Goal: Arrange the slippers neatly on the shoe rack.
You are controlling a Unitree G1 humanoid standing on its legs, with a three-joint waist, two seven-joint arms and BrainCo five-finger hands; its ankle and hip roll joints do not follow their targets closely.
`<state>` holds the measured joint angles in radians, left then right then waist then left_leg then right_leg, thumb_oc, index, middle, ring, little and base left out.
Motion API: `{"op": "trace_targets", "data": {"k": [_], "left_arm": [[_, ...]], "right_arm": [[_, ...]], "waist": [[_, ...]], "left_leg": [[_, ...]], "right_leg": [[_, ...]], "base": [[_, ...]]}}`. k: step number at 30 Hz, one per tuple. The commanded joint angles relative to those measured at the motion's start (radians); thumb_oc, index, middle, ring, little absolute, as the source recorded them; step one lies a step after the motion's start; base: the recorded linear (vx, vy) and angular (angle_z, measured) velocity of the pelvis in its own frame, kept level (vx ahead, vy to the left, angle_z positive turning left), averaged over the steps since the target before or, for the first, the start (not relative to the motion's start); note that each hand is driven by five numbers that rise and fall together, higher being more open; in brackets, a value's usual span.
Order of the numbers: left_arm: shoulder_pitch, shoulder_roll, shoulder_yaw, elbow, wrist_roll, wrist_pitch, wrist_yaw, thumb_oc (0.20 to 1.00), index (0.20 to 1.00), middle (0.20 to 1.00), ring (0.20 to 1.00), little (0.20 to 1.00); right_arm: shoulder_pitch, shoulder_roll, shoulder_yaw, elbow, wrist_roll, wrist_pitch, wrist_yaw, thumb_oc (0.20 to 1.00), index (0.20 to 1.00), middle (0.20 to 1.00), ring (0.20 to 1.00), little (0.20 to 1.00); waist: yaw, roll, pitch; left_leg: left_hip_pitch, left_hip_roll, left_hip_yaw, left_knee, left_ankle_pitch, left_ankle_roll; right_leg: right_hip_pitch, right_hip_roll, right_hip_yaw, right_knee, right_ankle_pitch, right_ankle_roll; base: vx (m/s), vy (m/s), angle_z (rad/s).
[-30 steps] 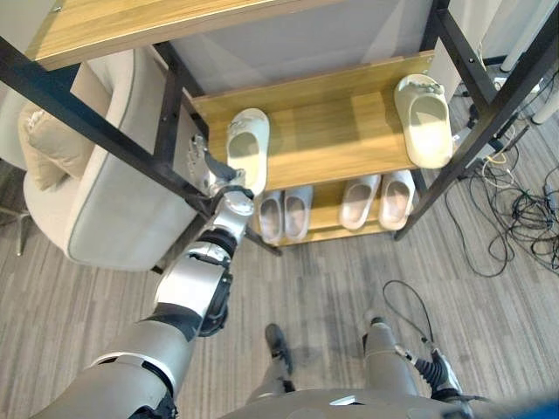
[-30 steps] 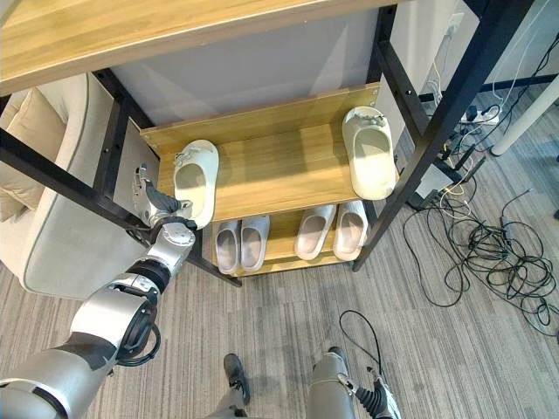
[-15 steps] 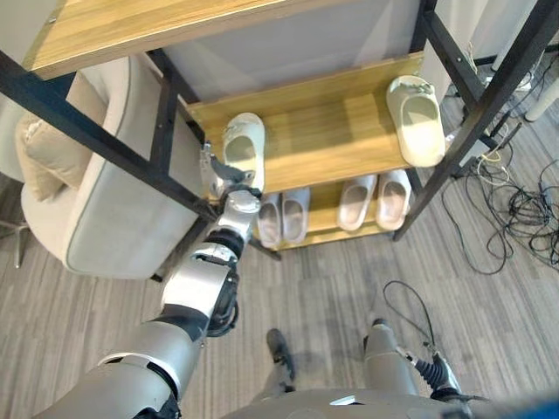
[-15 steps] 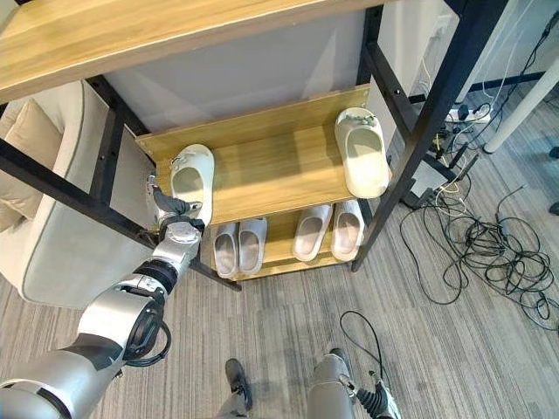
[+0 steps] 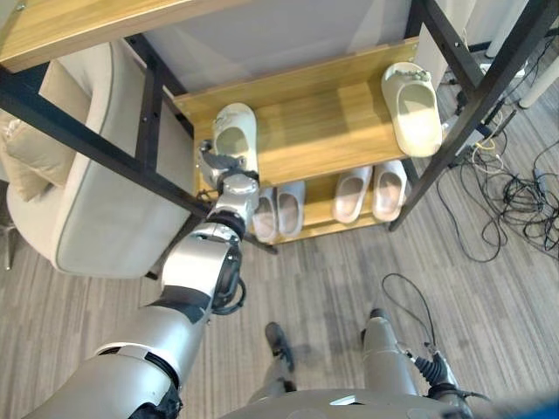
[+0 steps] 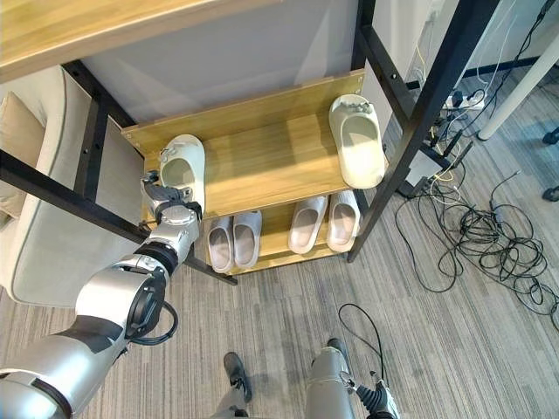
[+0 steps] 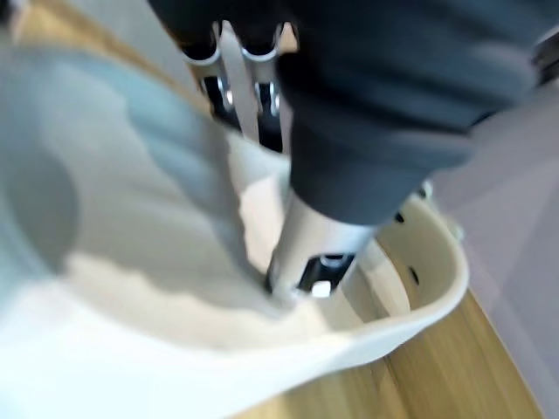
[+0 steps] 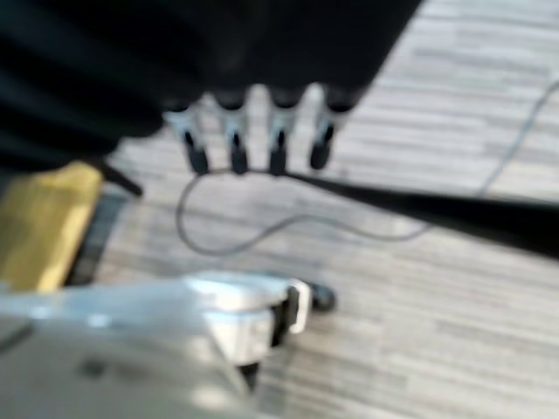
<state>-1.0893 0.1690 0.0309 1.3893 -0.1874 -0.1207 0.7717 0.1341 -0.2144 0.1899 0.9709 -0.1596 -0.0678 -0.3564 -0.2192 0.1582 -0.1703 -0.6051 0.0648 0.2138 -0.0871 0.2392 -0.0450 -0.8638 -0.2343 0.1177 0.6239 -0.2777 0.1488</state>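
Left eye view: the left robot hand point(image 5: 229, 168) is closing on the heel of a cream slipper point(image 5: 234, 135) at the middle shelf's point(image 5: 332, 131) left end. Its mate point(image 5: 411, 107) lies at the right end. Right robot hand point(image 8: 253, 131) hangs with fingers relaxed.

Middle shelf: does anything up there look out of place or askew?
Yes. The two cream slippers are split: one sits at the shelf's right end, the other at the left end, with the left hand closing on it. The grey pairs below sit side by side.
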Motion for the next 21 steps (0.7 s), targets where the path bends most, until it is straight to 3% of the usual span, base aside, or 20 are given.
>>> {"op": "trace_targets", "data": {"k": [1,11,21], "left_arm": [[-0.192,0.010,0.086,0.106,-0.032,0.004,-0.069,0.200,0.200,0.200,0.200,0.200],[-0.184,-0.013,0.089,0.136,-0.039,0.015,-0.094,0.200,0.200,0.200,0.200,0.200],[-0.181,-0.078,0.130,0.167,-0.051,0.023,-0.047,0.200,0.200,0.200,0.200,0.200]], "right_arm": [[-0.176,0.125,0.002,-0.016,0.028,-0.023,0.004,1.000,1.000,1.000,1.000,1.000],[-0.220,0.133,-0.005,0.013,0.046,-0.016,0.000,1.000,1.000,1.000,1.000,1.000],[-0.263,0.145,-0.004,0.056,0.066,0.000,0.003,1.000,1.000,1.000,1.000,1.000]], "waist": [[-0.015,-0.042,0.144],[-0.025,-0.045,0.132],[-0.034,-0.044,0.124]], "left_leg": [[0.126,-0.024,-0.037,0.000,-0.111,-0.031],[0.121,-0.023,-0.031,0.000,-0.113,-0.037],[0.127,-0.012,-0.023,0.000,-0.112,-0.046]], "right_leg": [[0.404,-0.091,-0.057,-0.711,0.325,0.113],[0.387,-0.088,-0.048,-0.711,0.331,0.113],[0.389,-0.076,-0.042,-0.711,0.331,0.104]], "base": [[0.02,0.003,0.04],[0.00,0.000,0.00],[0.01,-0.030,0.01]]}}
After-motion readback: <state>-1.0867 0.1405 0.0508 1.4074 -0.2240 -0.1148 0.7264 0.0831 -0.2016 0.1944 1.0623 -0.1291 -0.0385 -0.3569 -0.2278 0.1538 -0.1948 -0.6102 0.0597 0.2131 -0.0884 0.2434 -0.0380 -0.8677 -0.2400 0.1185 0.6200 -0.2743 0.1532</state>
